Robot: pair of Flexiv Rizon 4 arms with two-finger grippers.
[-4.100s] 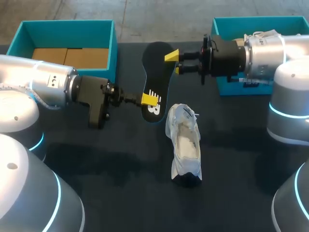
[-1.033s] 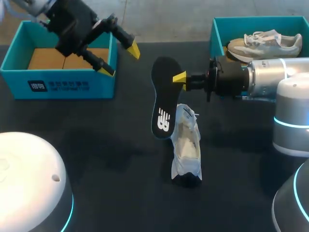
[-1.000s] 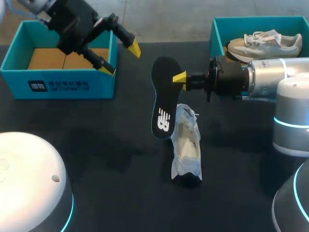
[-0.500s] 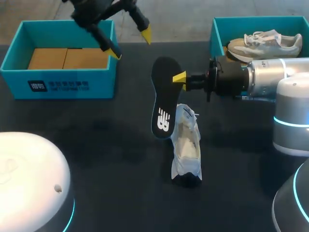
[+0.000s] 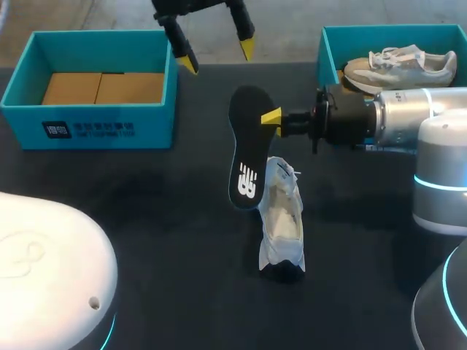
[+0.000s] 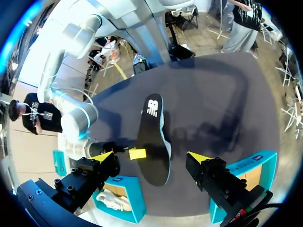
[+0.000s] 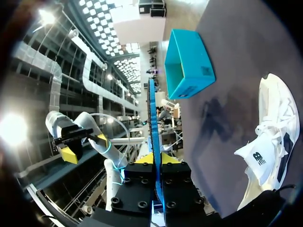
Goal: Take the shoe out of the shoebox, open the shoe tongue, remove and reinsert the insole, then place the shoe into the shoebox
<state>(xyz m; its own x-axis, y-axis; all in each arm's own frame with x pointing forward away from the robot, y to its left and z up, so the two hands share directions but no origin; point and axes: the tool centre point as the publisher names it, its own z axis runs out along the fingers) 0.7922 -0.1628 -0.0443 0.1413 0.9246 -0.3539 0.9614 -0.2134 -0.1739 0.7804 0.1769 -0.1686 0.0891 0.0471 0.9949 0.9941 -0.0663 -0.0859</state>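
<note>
With my right gripper [image 5: 271, 117] clamped on the insole [image 5: 246, 153] beside the sneaker [image 5: 281, 219] and left gripper [image 5: 217, 57] spread wide, reinsertion seemingly needed toe-first alignment.

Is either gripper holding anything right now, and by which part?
The right gripper holds the black insole by its side edge, near the end away from the logo. The left gripper is open and empty.
</note>
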